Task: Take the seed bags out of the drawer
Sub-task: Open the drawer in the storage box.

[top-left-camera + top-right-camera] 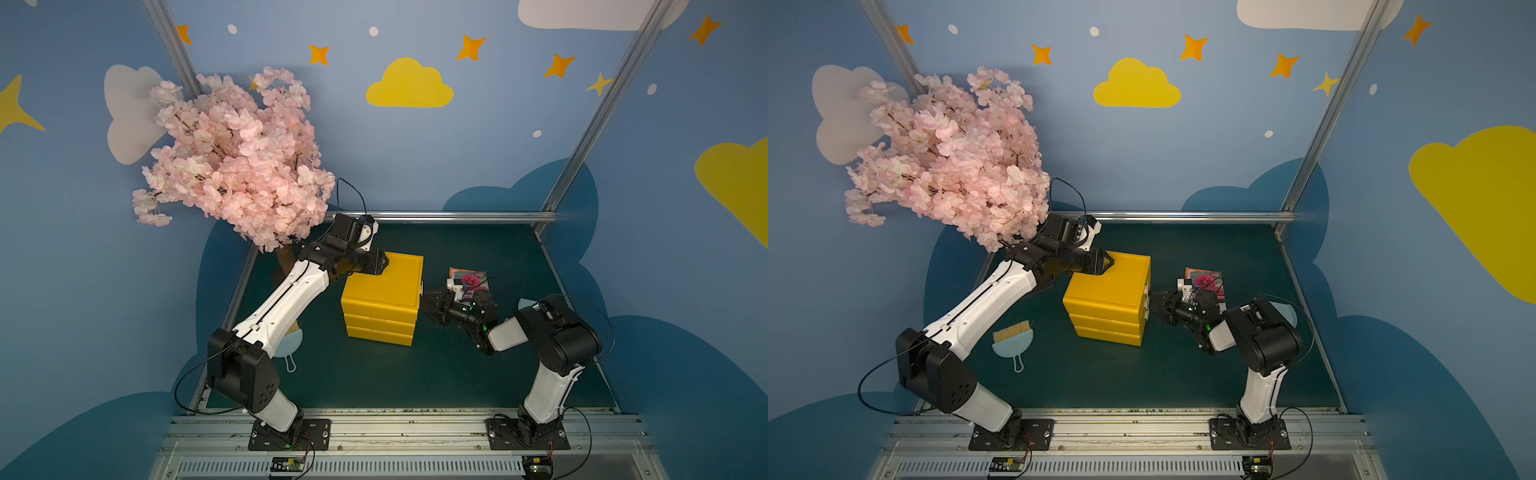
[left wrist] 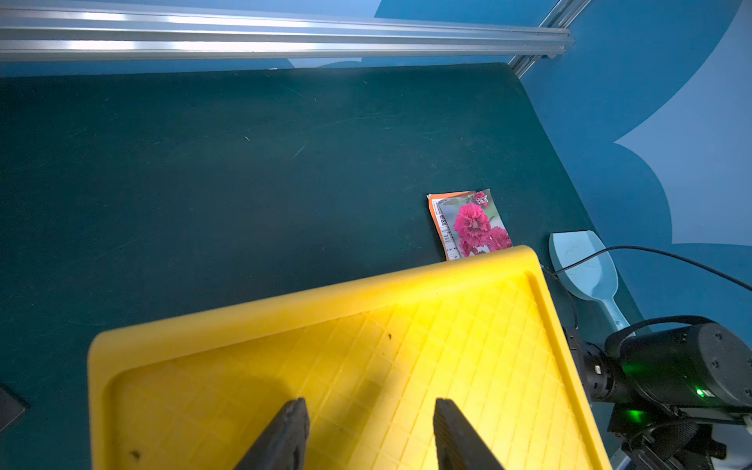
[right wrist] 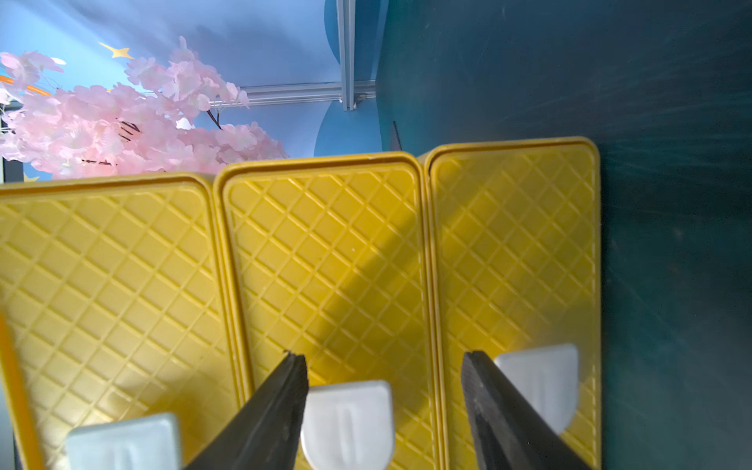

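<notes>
Both top views show a yellow cabinet (image 1: 382, 286) on a green mat (image 1: 374, 374). Its top drawer (image 3: 101, 264) sits shut, like the two below it. A pink-flowered seed bag (image 2: 472, 228) lies flat on the mat near the cabinet's handle side, outside any drawer. The left gripper (image 2: 366, 407) is over the cabinet top, jaws apart and empty. The right gripper (image 3: 382, 358) faces the drawer fronts beside their white tabs (image 3: 348, 419), jaws apart, holding nothing.

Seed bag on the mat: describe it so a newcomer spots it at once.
Find the yellow cabinet on the green mat. On its handle side, beyond the right gripper, a seed bag lies flat. Magenta flowers and an orange edge set it apart from the pale blue scoop.
</notes>
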Action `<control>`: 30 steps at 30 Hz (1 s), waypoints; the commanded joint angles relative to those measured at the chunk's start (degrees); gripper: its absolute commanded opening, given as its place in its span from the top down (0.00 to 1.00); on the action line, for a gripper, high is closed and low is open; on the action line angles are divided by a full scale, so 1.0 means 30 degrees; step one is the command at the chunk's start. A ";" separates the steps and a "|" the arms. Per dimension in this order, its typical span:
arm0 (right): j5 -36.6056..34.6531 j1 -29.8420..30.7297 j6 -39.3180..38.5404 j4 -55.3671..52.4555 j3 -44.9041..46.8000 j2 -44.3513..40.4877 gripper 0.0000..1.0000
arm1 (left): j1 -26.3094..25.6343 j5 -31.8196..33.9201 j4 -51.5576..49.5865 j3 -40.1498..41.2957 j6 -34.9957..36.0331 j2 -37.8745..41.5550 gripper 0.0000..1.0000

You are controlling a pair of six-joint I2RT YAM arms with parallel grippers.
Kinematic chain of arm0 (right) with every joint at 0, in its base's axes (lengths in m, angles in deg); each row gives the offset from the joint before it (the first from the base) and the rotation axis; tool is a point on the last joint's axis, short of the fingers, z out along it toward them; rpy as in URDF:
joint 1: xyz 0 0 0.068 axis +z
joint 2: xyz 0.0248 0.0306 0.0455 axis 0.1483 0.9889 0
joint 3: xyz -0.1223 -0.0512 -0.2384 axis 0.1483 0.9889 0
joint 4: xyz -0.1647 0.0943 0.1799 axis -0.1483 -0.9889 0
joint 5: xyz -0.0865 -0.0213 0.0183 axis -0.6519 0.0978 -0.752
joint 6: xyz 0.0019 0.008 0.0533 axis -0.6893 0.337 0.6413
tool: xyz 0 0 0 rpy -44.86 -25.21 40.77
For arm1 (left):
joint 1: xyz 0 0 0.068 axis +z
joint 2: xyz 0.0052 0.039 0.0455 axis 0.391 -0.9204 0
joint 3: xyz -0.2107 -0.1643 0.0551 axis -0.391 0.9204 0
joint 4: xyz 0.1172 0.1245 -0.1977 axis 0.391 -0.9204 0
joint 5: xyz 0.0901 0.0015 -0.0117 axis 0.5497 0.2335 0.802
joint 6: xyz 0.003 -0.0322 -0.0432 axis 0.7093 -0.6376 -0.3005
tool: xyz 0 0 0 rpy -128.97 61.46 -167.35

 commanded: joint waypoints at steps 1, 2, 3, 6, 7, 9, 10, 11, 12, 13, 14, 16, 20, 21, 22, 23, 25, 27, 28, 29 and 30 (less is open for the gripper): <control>0.0441 0.0592 -0.0131 0.1112 0.0190 -0.0202 0.36 | 0.0057 0.0694 -0.4736 0.1237 -0.0229 -0.0999 0.44; 0.0453 0.0649 -0.0132 0.1143 0.0170 -0.0213 0.36 | 0.0057 0.0672 -0.4740 0.1237 -0.0255 -0.0999 0.45; 0.0456 0.0722 -0.0147 0.1160 0.0150 -0.0268 0.37 | 0.0027 0.0662 -0.4740 0.1218 -0.0255 -0.0999 0.44; 0.0332 0.0937 -0.0242 0.1142 0.0194 -0.0545 0.38 | 0.0057 0.0676 -0.4747 0.1186 -0.0249 -0.0999 0.45; 0.0292 0.1020 -0.0253 0.1149 0.0280 -0.0662 0.38 | 0.0042 0.0690 -0.4795 0.1192 -0.0241 -0.0987 0.44; 0.0224 0.1061 -0.0249 0.1137 0.0368 -0.0875 0.38 | 0.0056 0.0713 -0.4769 0.1178 -0.0242 -0.0970 0.44; 0.0176 0.1061 -0.0249 0.1068 0.0519 -0.0994 0.38 | 0.0044 0.0676 -0.4770 0.1168 -0.0239 -0.0984 0.44; 0.0141 0.1061 -0.0249 0.1052 0.0603 -0.1095 0.38 | 0.0056 0.0662 -0.4769 0.1156 -0.0226 -0.0998 0.44; 0.0092 0.1061 -0.0278 0.1034 0.0717 -0.1190 0.39 | 0.0057 0.0663 -0.4769 0.1153 -0.0249 -0.0980 0.44; 0.0023 0.1063 -0.0293 0.1058 0.0883 -0.1287 0.38 | 0.0057 0.0661 -0.4776 0.1121 -0.0257 -0.0986 0.44; -0.0010 0.1053 -0.0337 0.1030 0.0993 -0.1380 0.38 | 0.0057 0.0661 -0.4798 0.1119 -0.0246 -0.0982 0.45; -0.0084 0.1035 -0.0443 0.0941 0.1169 -0.1600 0.38 | 0.0042 0.0690 -0.4798 0.1090 -0.0233 -0.0956 0.44; 0.0030 0.1120 -0.0714 0.0328 0.1136 -0.2018 0.38 | 0.0057 0.0720 -0.4828 0.1090 -0.0210 -0.0956 0.44; 0.0052 0.1185 -0.0796 0.0124 0.1100 -0.2160 0.38 | 0.0057 0.0720 -0.4828 0.1090 -0.0220 -0.0950 0.44; 0.0089 0.1200 -0.0884 -0.0125 0.1061 -0.2281 0.38 | 0.0057 0.0698 -0.4828 0.1090 -0.0224 -0.0972 0.44; 0.0065 0.1243 -0.0993 -0.0428 0.1014 -0.2423 0.39 | 0.0057 0.0691 -0.4828 0.1090 -0.0226 -0.0996 0.44; 0.0061 0.1295 -0.1250 -0.1054 0.0905 -0.2654 0.40 | 0.0056 0.0661 -0.4824 0.1090 -0.0255 -0.0988 0.45; 0.0076 0.1356 -0.1532 -0.1636 0.0734 -0.2819 0.43 | 0.0057 0.0634 -0.4798 0.1115 -0.0232 -0.0999 0.45; 0.0066 0.1373 -0.1567 -0.1722 0.0675 -0.2821 0.44 | 0.0057 0.0632 -0.4798 0.1113 -0.0245 -0.0992 0.44; 0.0074 0.1394 -0.1568 -0.1730 0.0637 -0.2793 0.47 | 0.0057 0.0661 -0.4798 0.1111 -0.0226 -0.0999 0.44; 0.0056 0.1384 -0.1546 -0.1694 0.0547 -0.2713 0.51 | 0.0057 0.0690 -0.4798 0.1124 -0.0225 -0.1000 0.44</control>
